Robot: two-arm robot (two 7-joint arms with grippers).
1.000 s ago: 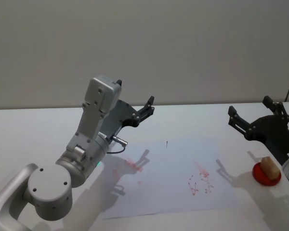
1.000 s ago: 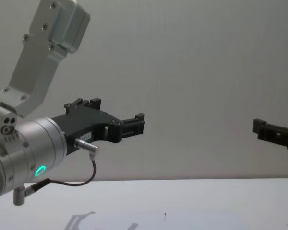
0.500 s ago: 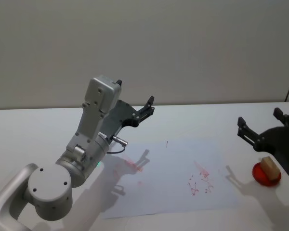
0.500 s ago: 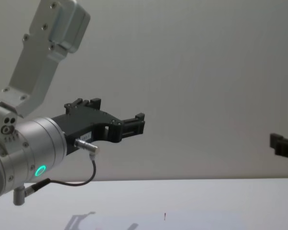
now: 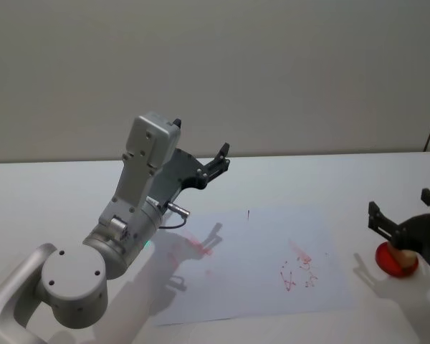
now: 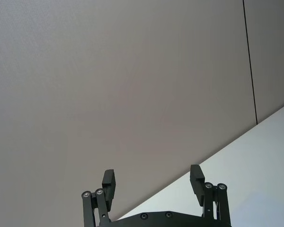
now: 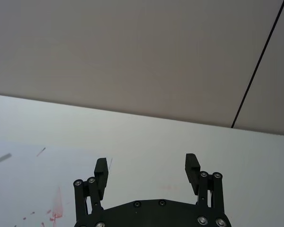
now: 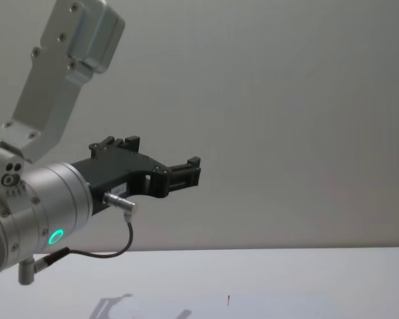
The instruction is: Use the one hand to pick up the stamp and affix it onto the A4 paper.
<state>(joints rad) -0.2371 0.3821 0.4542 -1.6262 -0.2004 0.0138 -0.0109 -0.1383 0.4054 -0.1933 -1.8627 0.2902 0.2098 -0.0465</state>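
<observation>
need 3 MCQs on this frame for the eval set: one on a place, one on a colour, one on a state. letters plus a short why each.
1. Where is the stamp?
A. on the A4 paper
B. on the red pad right of the paper
C. between the fingers of the left gripper

2. What colour are the marks on the A4 paper?
A. blue
B. green
C. red

3. How is the right gripper?
A. open, holding nothing
B. shut on the stamp
C. shut on the paper's edge

Answers:
1 B: the head view shows the stamp on the red pad, off the sheet, below the right gripper.
2 C: the smears on the sheet are red.
3 A: the right wrist view shows its fingers apart with nothing between them; the left gripper, raised at the left, is open too.
</observation>
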